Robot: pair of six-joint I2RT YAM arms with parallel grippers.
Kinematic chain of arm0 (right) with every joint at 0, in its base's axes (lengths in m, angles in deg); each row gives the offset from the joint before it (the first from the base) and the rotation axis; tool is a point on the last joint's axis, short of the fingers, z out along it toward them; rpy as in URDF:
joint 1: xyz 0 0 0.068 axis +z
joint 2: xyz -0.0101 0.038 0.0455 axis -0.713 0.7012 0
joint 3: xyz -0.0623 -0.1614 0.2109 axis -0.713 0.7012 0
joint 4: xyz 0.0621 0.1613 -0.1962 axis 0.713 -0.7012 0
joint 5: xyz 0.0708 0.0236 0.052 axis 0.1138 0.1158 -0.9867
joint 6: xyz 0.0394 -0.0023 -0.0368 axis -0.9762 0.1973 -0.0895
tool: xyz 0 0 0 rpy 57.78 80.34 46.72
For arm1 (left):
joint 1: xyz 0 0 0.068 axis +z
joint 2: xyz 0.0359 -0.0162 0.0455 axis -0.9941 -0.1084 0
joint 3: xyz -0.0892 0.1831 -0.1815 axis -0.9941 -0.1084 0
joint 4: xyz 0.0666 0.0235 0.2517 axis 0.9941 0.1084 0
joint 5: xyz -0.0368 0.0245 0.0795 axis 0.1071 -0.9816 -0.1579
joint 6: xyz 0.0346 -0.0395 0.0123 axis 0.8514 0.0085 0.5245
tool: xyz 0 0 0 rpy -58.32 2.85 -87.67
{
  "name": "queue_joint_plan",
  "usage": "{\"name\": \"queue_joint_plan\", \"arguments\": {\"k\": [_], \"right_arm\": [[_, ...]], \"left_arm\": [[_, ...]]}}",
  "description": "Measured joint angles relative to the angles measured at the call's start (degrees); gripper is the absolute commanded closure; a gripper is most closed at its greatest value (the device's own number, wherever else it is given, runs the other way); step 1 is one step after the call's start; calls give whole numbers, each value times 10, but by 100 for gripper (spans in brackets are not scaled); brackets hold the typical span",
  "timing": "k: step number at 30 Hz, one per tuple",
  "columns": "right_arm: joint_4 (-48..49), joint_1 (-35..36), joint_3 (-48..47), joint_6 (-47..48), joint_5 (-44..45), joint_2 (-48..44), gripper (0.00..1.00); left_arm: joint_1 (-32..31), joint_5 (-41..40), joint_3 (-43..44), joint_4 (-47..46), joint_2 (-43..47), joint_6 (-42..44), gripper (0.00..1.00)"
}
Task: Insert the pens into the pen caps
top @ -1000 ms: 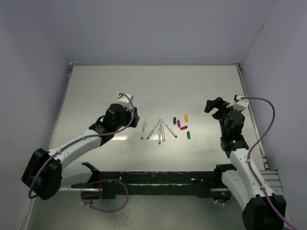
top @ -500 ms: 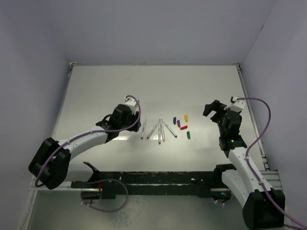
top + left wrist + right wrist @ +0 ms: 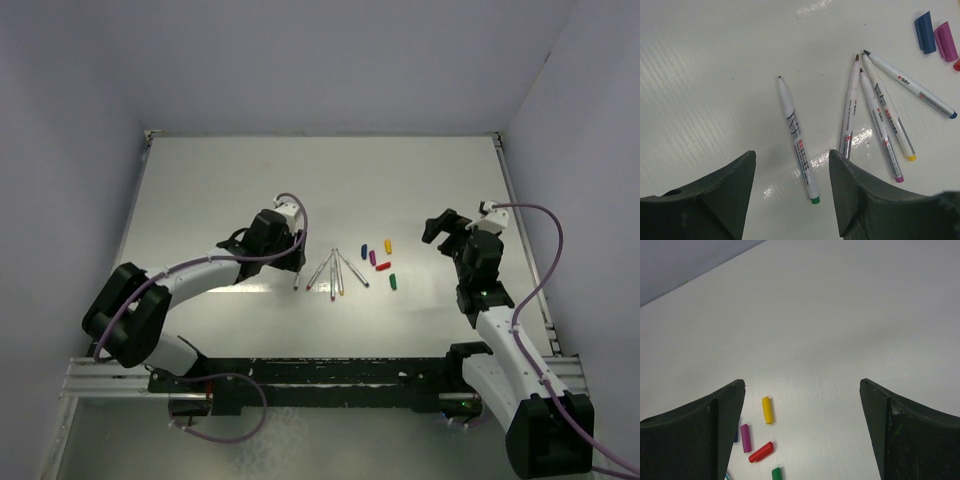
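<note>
Several pens (image 3: 335, 271) lie in a loose fan at mid-table, and the leftmost pen (image 3: 299, 268) lies apart from the rest. Several pen caps (image 3: 378, 260) are scattered just right of them. My left gripper (image 3: 291, 250) hovers open over the leftmost pen. In the left wrist view this green-ended pen (image 3: 796, 137) lies on the table between the fingers of the left gripper (image 3: 791, 154), untouched. My right gripper (image 3: 441, 226) stands open to the right of the caps and holds nothing. The right wrist view shows the yellow cap (image 3: 767, 410), purple cap (image 3: 745, 438), red cap (image 3: 761, 452) and green cap (image 3: 776, 473) beside the left finger of the right gripper (image 3: 802, 382).
White walls close in the table (image 3: 220, 190) at the back and on both sides. The arms' black base rail (image 3: 330, 375) runs along the near edge. Purple cables (image 3: 553, 260) loop from both wrists.
My left arm has swung right and come in over the leftmost pen. The right gripper shifted slightly early on, then held still.
</note>
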Motion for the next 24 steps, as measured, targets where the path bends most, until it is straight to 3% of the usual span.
{"name": "queue_joint_plan", "arguments": {"k": [14, 24], "right_arm": [[-5, 0, 0, -5, 1, 0, 5], [-5, 0, 0, -10, 1, 0, 14]], "left_arm": [[-11, 0, 46, 40, -66, 0, 35], [-20, -20, 54, 70, -89, 0, 36]]}}
